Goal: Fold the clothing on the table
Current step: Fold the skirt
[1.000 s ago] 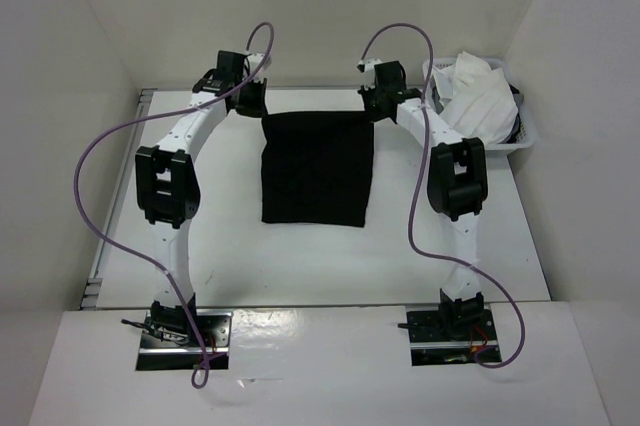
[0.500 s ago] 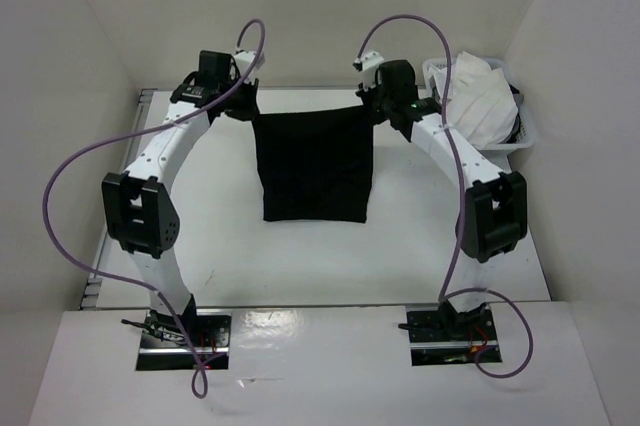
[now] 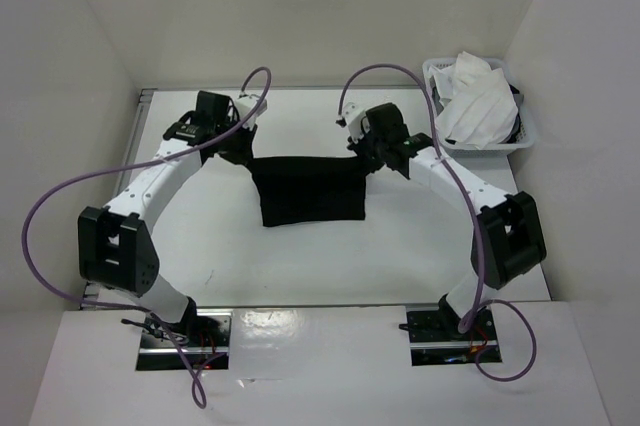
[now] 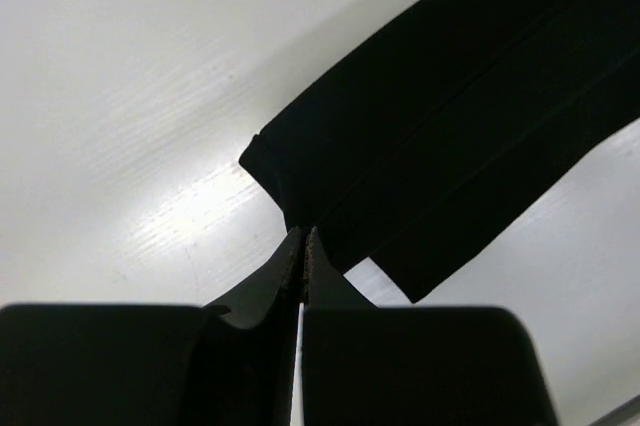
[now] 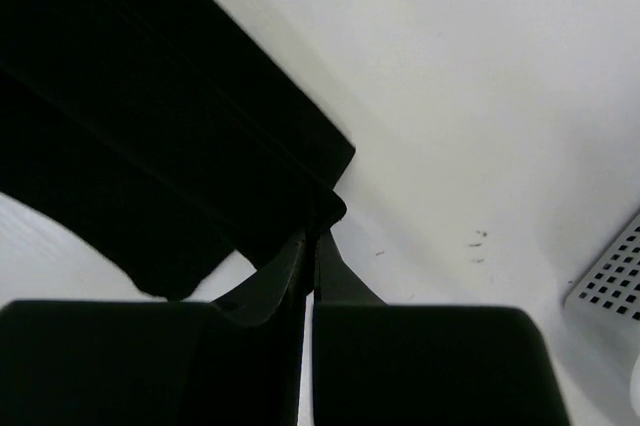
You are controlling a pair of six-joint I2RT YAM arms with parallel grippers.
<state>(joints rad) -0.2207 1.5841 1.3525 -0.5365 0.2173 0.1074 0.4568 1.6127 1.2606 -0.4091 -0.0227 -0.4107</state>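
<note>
Both the left claw and right claw pinch corners of the unmarked clothing.

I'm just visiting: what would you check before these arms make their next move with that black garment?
1. Left gripper shut on a clothing corner: ok.
2. Right gripper shut on the other corner: ok.
3. Held edge level between them: ok.
4. Near hem lying on the table: ok.
5. Basket apart from the right arm: ok.
6. Fabric smooth underneath: cannot tell.
</note>
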